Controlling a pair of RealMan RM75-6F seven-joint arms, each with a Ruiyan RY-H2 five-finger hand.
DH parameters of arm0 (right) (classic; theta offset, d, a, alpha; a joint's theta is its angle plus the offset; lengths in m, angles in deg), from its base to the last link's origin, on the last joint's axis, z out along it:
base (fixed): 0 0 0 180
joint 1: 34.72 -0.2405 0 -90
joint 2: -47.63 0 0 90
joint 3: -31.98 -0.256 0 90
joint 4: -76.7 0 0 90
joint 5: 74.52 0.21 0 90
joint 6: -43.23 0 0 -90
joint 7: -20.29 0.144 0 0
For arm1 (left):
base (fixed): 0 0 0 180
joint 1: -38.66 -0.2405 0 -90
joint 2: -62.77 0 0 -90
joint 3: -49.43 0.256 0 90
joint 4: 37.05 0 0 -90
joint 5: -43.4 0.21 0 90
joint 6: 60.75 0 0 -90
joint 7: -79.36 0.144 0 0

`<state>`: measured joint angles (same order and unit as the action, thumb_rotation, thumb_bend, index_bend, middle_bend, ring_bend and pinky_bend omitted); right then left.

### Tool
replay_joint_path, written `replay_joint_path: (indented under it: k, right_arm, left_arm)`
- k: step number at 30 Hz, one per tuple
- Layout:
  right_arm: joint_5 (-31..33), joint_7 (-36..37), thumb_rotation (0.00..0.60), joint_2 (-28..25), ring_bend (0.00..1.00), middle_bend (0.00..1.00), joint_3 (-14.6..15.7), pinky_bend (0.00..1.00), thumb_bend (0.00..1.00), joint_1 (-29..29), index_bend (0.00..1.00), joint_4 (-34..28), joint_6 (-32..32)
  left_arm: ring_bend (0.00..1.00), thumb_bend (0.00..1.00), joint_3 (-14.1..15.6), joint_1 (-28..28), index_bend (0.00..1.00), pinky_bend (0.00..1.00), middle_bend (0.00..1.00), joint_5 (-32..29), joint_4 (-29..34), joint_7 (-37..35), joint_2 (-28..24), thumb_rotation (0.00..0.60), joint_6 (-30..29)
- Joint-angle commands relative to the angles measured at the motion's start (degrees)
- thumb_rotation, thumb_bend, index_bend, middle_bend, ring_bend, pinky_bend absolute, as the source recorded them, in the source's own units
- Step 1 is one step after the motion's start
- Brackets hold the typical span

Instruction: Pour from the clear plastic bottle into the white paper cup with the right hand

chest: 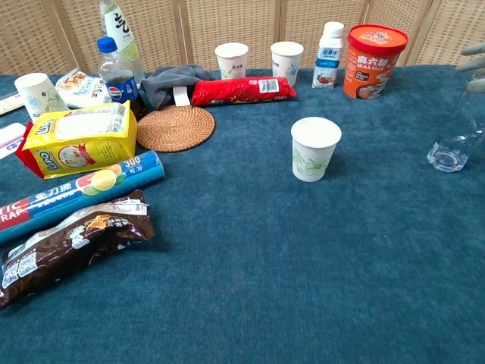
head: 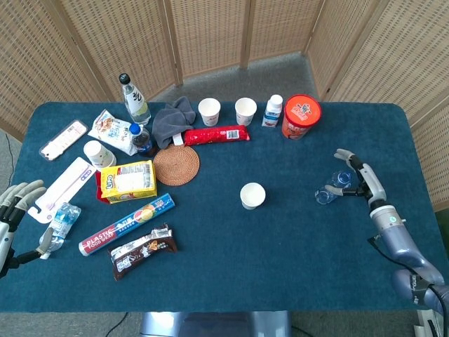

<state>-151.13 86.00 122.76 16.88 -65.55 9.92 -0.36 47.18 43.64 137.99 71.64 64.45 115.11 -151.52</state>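
Note:
The clear plastic bottle (head: 331,189) stands on the blue table to the right of the white paper cup (head: 252,195). My right hand (head: 359,177) is just right of the bottle, fingers spread around its clear top without gripping it. In the chest view the bottle (chest: 455,142) stands near the right edge, the cup (chest: 315,148) is in the middle, and only the tips of my right hand (chest: 475,59) show at the frame's edge. My left hand (head: 17,205) hovers open at the table's left edge.
A small water bottle (head: 62,219) lies beside my left hand. Snack packs, a plastic wrap box (head: 128,223), a woven coaster (head: 176,164) and a yellow box (head: 128,180) fill the left half. Two more cups (head: 209,110), a milk bottle (head: 273,111) and a red tub (head: 302,116) line the back.

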Motion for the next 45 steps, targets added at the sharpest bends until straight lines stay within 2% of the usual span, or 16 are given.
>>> replay_joint_path:
  k: [1, 7, 16, 26, 37, 45]
  right_arm:
    - [-0.3, -1.0, 0.6, -1.3, 0.0, 0.09, 0.1, 0.0, 0.14, 0.1, 0.04, -1.6, -0.8]
    - [-0.5, -3.0, 0.6, -4.8, 0.0, 0.06, 0.1, 0.0, 0.13, 0.2, 0.0, -5.2, -1.1]
    - [0.0, -4.3, 0.6, -9.5, 0.0, 0.04, -0.4, 0.0, 0.12, 0.2, 0.0, -9.6, -1.5]
    - [-0.5, -6.3, 0.598, -13.7, 0.0, 0.04, -0.9, 0.0, 0.11, 3.1, 0.0, -15.1, -7.9]
    - [-0.6, -16.3, 0.6, -16.4, 0.0, 0.06, -0.6, 0.0, 0.11, 7.3, 0.06, -22.0, -17.7]
    - [-1.6, -27.5, 0.6, -17.4, 0.0, 0.09, 2.0, 0.0, 0.14, 9.5, 0.12, -25.3, -20.9]
  left_arm:
    - [0.1, 0.5, 0.0, 0.1, 0.12, 0.06, 0.13, 0.0, -0.1, -0.1, 0.0, 0.444, 0.0]
    - [0.1, 0.5, 0.0, 0.2, 0.12, 0.06, 0.13, 0.0, -0.4, -0.3, 0.1, 0.45, 0.1]
    - [0.1, 0.5, -0.1, 0.2, 0.12, 0.06, 0.13, -0.1, -0.6, -0.5, 0.1, 0.452, -0.1]
    - [0.1, 0.5, -0.3, 0.3, 0.12, 0.06, 0.13, -0.4, -0.6, -0.1, 0.4, 0.451, -0.4]
    - [0.1, 0.5, -0.2, -0.3, 0.12, 0.06, 0.13, -0.6, -0.8, 1.5, 1.0, 0.453, -1.0]
    - [0.09, 0.5, 0.3, -0.8, 0.12, 0.05, 0.12, -1.5, -0.4, 3.6, 1.0, 0.45, -0.4]
